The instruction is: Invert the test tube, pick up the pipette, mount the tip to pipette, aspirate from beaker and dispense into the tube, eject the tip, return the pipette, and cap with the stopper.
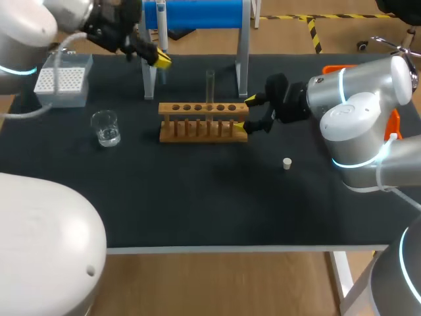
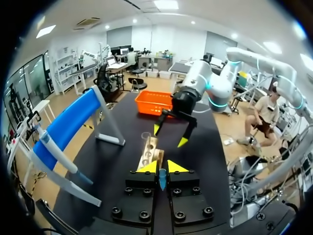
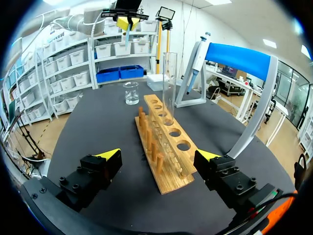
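My left gripper [image 1: 161,60] hangs high at the back left, next to the pipette stand, shut on a small blue pipette tip [image 2: 162,182]. The pipette [image 1: 162,29] hangs in the blue stand [image 1: 197,12]. A clear test tube [image 1: 210,85] stands upright in the wooden rack [image 1: 202,122]. My right gripper [image 1: 247,113] is open, one finger on each side of the rack's right end [image 3: 164,147], not touching it. In the right wrist view the tube [image 3: 169,83] rises ahead of the fingers. The beaker [image 1: 105,127] sits left of the rack. A white stopper [image 1: 287,163] lies on the mat.
A white tip box [image 1: 62,79] stands at the back left. An orange basket [image 2: 154,103] sits at the table's right edge behind my right arm. The stand's legs [image 1: 242,59] come down just behind the rack.
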Robot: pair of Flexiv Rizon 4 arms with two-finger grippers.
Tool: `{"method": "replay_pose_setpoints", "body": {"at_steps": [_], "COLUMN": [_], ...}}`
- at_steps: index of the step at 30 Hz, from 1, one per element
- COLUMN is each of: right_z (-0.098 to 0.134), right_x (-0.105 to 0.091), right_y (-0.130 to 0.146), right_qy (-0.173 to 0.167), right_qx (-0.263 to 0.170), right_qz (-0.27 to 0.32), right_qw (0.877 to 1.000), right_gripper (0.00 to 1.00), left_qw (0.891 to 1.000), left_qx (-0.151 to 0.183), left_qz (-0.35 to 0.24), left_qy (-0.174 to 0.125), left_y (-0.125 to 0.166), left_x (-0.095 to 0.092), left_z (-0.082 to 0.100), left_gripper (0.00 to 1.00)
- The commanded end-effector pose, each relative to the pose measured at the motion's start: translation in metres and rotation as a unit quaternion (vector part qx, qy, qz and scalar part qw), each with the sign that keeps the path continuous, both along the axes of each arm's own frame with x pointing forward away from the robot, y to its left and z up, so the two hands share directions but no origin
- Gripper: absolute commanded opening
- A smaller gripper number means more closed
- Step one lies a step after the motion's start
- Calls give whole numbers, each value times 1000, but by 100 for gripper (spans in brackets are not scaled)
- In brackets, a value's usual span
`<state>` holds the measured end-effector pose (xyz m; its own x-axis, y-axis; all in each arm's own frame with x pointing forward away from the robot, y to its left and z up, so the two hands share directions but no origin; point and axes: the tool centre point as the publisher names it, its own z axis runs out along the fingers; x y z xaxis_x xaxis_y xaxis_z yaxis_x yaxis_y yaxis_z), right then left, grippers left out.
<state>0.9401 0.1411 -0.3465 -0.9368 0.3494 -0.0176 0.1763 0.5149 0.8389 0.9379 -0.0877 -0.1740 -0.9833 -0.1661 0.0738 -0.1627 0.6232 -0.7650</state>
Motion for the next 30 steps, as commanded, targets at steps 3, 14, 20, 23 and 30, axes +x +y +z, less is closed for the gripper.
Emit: {"method": "replay_pose_setpoints", "body": {"at_steps": [3,14,20,23,30], "right_z": [0,0,0,0,0], "right_x": [0,0,0,0,0], "right_y": [-1,-1,-1,-1,-1], "right_qy": [0,0,0,0,0], "right_qx": [0,0,0,0,0], "right_qz": [0,0,0,0,0], "right_qw": [1000,1000,1000,1000,1000], "right_gripper": [100,100,100,100,100], "left_qw": [999,997,996,997,997], "left_qx": [40,36,22,20,22], "left_qz": [29,66,60,58,64], "left_qy": [-16,-33,-54,-52,-45], "left_y": [-24,-44,-53,-54,-54], "left_x": [-13,-26,-27,-28,-29], "left_z": [-1,-1,-2,-1,-3], "left_gripper": [0,0,0,0,0]}}
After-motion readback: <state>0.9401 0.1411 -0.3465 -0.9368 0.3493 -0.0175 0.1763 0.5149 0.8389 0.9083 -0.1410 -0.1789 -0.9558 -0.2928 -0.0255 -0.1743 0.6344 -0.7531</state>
